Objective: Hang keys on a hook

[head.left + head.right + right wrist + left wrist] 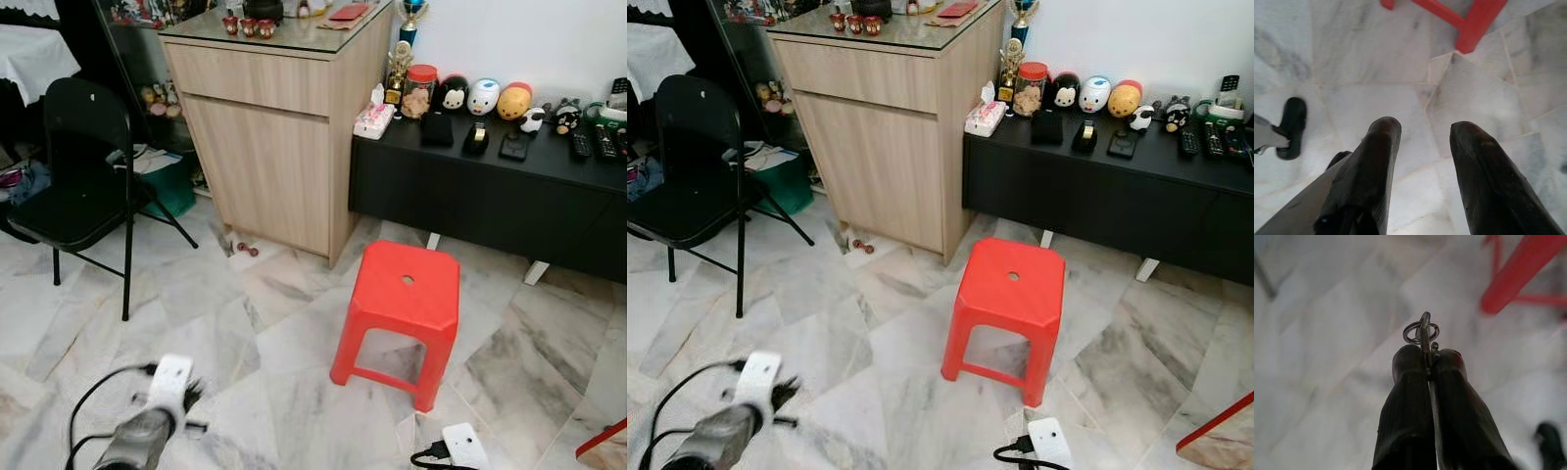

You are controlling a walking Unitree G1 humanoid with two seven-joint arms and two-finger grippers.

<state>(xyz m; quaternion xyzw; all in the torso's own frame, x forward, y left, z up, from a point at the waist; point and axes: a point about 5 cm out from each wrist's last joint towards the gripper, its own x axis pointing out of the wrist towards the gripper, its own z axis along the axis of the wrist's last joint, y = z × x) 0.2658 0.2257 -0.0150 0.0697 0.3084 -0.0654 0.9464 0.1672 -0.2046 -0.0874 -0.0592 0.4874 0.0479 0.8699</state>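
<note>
Carrying stage: left gripper (1429, 363) pinches small metal keys on ring (1421, 331), right gripper (1422, 133) wide, empty; you need a hook next, prob. beyond red plastic stool (404, 291) mid-frame.

Keys (1423, 333): thin metal, on a small round silver ring. Pinched tight between the two black fingers (1406, 396) of the left hand (1429, 360). Ring poking out past the fingertips, toward 12 o'clock in the left wrist view. One flat key blade standing on edge through the ring, its lower part hidden between the fingers. Held up in the air over the pale marble floor (1327, 333). No hook to be seen near the keys.
</note>
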